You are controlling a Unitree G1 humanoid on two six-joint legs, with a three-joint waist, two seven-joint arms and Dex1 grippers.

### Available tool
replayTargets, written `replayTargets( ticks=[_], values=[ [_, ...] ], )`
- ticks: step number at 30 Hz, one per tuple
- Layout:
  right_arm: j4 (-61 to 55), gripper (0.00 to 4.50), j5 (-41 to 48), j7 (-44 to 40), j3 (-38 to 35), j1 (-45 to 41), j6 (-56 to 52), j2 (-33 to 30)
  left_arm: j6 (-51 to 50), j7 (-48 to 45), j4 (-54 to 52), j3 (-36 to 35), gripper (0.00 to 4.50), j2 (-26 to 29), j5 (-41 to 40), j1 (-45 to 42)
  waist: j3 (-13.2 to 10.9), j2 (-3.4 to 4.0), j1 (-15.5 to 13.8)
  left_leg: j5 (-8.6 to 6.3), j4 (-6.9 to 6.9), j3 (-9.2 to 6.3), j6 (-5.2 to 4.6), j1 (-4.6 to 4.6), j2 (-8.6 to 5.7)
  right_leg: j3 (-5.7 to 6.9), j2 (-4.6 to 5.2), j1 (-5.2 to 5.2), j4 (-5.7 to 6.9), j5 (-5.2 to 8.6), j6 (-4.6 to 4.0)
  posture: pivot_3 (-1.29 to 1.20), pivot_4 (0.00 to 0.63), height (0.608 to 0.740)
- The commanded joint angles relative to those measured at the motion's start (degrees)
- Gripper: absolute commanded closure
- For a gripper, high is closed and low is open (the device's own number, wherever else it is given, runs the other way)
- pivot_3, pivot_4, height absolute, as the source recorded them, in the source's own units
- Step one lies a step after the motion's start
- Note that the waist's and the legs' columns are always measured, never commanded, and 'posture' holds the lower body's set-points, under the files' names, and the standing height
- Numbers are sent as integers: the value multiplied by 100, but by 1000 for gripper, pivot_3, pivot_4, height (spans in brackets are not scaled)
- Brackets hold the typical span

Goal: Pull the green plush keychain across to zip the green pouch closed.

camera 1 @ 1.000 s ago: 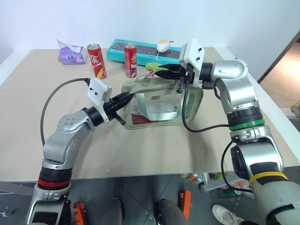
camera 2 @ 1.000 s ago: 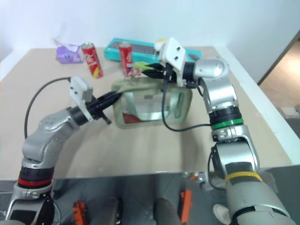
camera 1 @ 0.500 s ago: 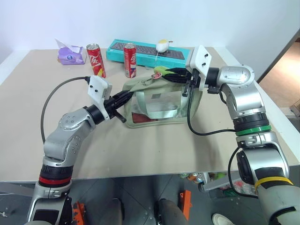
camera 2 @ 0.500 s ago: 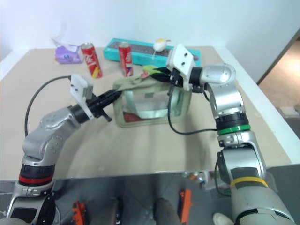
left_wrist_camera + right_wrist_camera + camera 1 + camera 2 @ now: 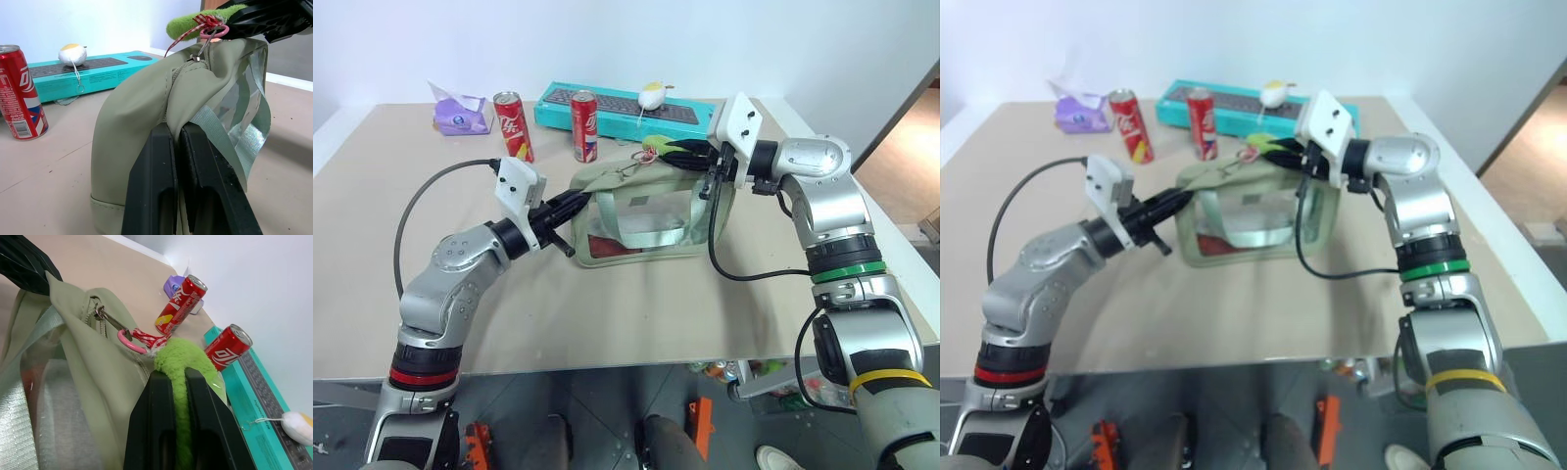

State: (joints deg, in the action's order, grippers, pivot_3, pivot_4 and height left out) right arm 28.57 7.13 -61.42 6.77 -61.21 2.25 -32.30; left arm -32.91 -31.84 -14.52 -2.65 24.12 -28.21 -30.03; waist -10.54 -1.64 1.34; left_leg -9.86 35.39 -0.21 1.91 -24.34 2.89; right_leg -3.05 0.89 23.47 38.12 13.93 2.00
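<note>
Here, the work is a steady two-handed pull: the left gripper (image 5: 570, 209) anchors the left end of the green pouch (image 5: 651, 211) while the right gripper (image 5: 677, 149) draws the green plush keychain (image 5: 658, 145) toward the right. To do this well, the anchor should hold firm so the fabric stays taut along the zipper line, and the pull should run along the top of the pouch rather than upward (lifting would likely just raise the bag and slacken the teeth). A slow, even draw seems wise, since the plush is soft and could slip out of the pinch.

On the left, the arm reaches in from the near side, forearm angled toward the pouch, its black fingers (image 5: 156, 186) pressed together on a fold of olive fabric at the pouch's left end. The pouch sits mid-table, in front of two red cans (image 5: 586, 125) and the teal keyboard box (image 5: 617, 106), its clear window facing the robot.

At the pouch's top, about midway along, the pink ring (image 5: 128, 339) links the zipper pull to the keychain. On the right, the arm bends in from the far right, elbow raised, gripper roughly level and pointing left, its fingers pinching the plush between them. By my reading the zipper has some way to go to the right end.
</note>
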Motion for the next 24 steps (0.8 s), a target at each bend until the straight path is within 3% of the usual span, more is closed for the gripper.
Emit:
replayTargets(
  ticks=[1,13,18,24],
  values=[
    [85,4448,46,270,-518,-219,77,-391,-74,162,74,-273,4500,142,60,9,0,0,0,0,0,0,0,0,0,0,0,0,0,0,0,0,150,740],
    [320,4448,-28,453,-556,-285,211,-484,-29,23,182,-291,4500,247,72,27,0,0,0,0,0,0,0,0,0,0,1,-1,0,0,0,0,150,740],
    [1025,4448,-277,817,-524,-742,712,-515,-186,-391,-28,-237,4500,417,-209,188,0,1,4,0,0,0,0,0,0,0,0,1,0,0,0,0,150,740],
    [1699,4448,-431,764,-444,-1106,1181,-508,-204,-246,50,-261,4500,438,-206,173,0,1,9,0,-2,0,0,0,0,0,1,1,0,-1,-4,0,150,740]
  ],
)
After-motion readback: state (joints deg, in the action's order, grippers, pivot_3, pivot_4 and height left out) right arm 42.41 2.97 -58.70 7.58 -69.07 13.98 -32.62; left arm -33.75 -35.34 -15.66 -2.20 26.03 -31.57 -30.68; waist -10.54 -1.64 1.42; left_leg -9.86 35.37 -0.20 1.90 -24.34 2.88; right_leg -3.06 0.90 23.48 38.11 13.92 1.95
